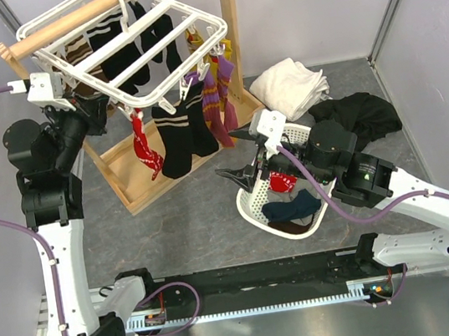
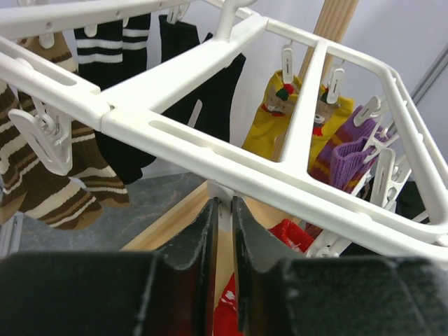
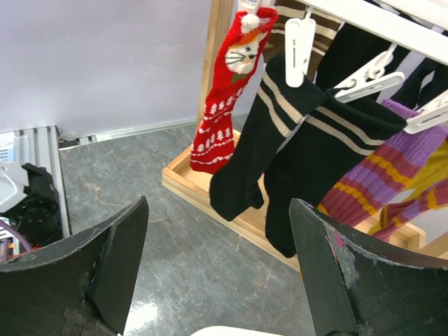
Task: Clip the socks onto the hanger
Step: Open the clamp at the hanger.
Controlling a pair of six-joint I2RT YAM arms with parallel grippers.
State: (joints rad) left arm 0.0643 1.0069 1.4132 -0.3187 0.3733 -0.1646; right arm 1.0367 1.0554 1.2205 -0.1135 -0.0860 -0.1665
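Wide open and empty, the black right gripper (image 1: 238,156) hovers above a white lattice basket (image 1: 253,208) on the bench's right side. At far left, the left gripper (image 2: 222,210) pinches nearly shut on a small white clip peg (image 2: 222,194) under the white slatted plastic hanger (image 2: 210,133). One red white-patterned sock (image 3: 224,112) dangles there.

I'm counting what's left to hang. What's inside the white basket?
In the white basket a red sock and some dark blue cloth show, with something darker beneath. The right arm covers the far part, so anything lying there is hidden.
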